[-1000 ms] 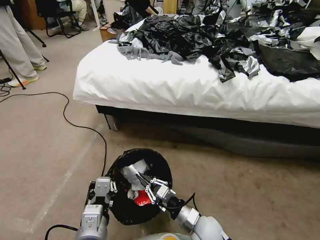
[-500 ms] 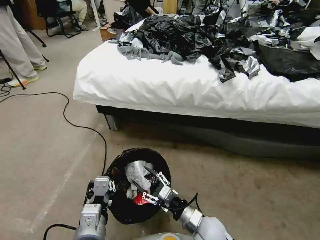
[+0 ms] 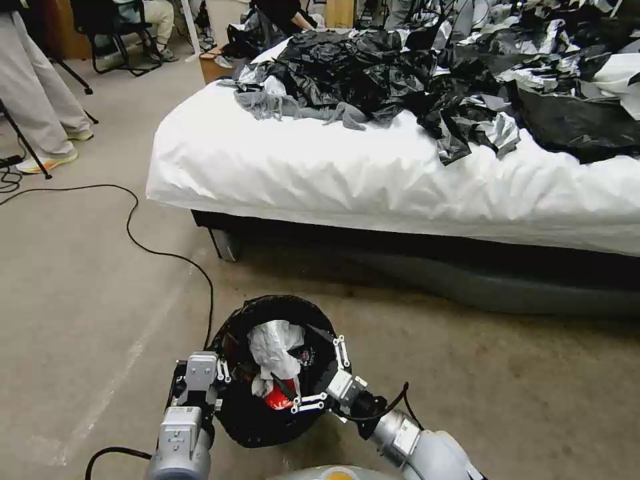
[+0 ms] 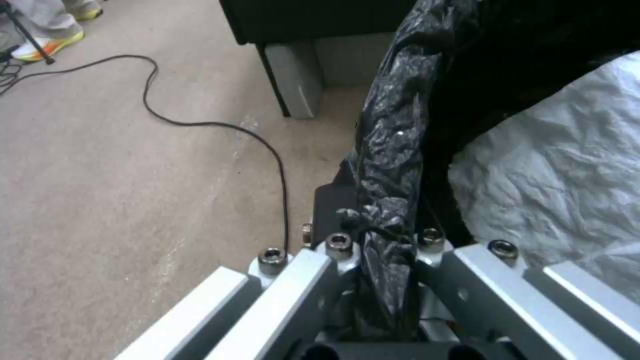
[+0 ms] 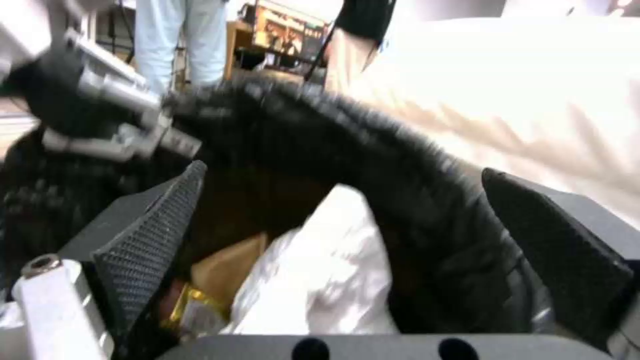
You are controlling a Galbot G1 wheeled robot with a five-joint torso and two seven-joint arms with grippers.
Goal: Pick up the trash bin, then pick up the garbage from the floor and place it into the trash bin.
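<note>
Clamped on the crinkled black-bag rim, the left gripper (image 3: 215,381) holds the small round bag-lined trash bin (image 3: 248,423) above the beige floor (image 3: 80,300). Spread wide over the bin's right side, the right gripper (image 3: 313,373) has its ribbed black pads (image 5: 150,240) apart. Crumpled white tissue paper (image 3: 275,347) and a red packet (image 3: 277,401) lie inside.

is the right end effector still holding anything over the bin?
No. The right end effector sits open and empty at the bin rim, and the white tissue lies inside the bin.
</note>
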